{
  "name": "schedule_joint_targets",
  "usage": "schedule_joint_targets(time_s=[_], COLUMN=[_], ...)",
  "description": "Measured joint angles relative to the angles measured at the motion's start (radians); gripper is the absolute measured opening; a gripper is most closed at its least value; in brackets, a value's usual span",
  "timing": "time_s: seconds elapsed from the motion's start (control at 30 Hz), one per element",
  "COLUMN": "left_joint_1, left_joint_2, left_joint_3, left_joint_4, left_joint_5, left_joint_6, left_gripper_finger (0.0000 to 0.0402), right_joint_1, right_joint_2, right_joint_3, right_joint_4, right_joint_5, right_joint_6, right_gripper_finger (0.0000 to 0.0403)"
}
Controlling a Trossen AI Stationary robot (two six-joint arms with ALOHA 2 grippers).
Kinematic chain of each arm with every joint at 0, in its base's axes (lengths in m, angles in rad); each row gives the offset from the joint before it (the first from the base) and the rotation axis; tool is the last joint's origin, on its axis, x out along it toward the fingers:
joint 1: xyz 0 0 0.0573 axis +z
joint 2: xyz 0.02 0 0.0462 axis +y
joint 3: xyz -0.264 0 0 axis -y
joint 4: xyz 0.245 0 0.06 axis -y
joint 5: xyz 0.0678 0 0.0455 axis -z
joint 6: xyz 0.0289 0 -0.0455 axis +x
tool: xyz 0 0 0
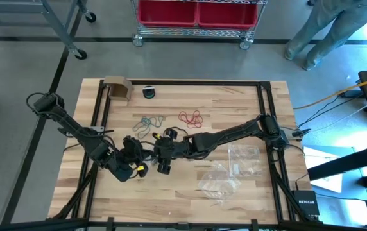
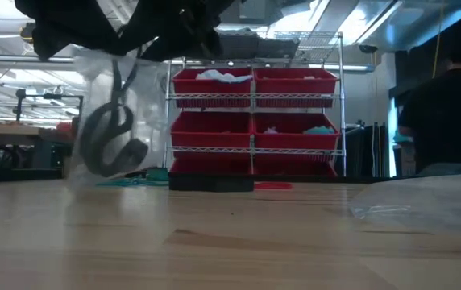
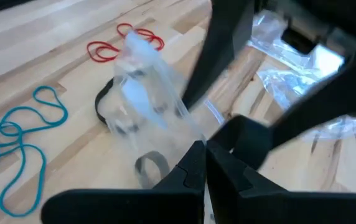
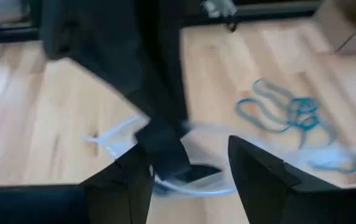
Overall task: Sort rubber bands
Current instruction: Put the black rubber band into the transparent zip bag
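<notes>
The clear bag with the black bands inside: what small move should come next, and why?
Probably the right tool should draw back from the clear bag. Its fingers stand open around the mouth, the black bands already hang inside the lifted bag, and the left tool pinches it shut-fingered at the edge.

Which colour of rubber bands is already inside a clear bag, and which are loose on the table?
The black rubber bands are inside the held clear bag; the red rubber bands and teal rubber bands lie loose.

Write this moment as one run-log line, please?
left claw: shut on clear bag holding black bands | right claw: open at bag | teal bands, red bands: on table
</notes>
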Motion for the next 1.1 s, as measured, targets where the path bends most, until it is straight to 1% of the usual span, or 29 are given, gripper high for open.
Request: schedule_joint_targets(time_s=[0.07, 0.23, 0.43, 0.57, 0.67, 0.87, 1.03, 1.1], left_joint_1=[0.0, 0.0, 0.003, 0.0, -0.006, -0.005, -0.012, -0.018], left_joint_2=[0.001, 0.001, 0.001, 0.001, 0.0, 0.0, -0.001, -0.004], left_joint_3=[0.0, 0.0, 0.0, 0.001, 0.001, 0.002, 0.002, 0.024], left_joint_4=[-0.007, -0.02, -0.014, -0.018, -0.019, -0.045, -0.071, -0.071], left_joint_5=[0.002, 0.004, 0.004, 0.01, 0.029, 0.034, 0.035, 0.044], left_joint_6=[-0.006, -0.035, -0.052, -0.08, -0.1, -0.114, -0.147, -0.148], left_gripper_finger=[0.0, 0.0, 0.0, 0.0, 0.0, 0.0, 0.0, 0.0], right_joint_1=[-0.005, -0.005, 0.003, 0.001, 0.002, 0.002, 0.017, 0.019], right_joint_2=[0.0, -0.008, -0.039, -0.034, -0.042, -0.073, -0.081, -0.082], right_joint_3=[0.0, -0.001, 0.001, -0.001, -0.001, 0.001, 0.0, 0.0], right_joint_4=[-0.002, -0.049, -0.026, -0.078, -0.101, -0.062, -0.182, -0.235], right_joint_5=[0.02, 0.028, 0.05, 0.059, 0.093, 0.01, 0.014, 0.019], right_joint_6=[-0.018, -0.022, -0.023, -0.002, 0.022, -0.001, -0.046, -0.056], right_gripper_finger=[0.0192, 0.0192, 0.0192, 0.0192, 0.0192, 0.0192, 0.0192, 0.0192])
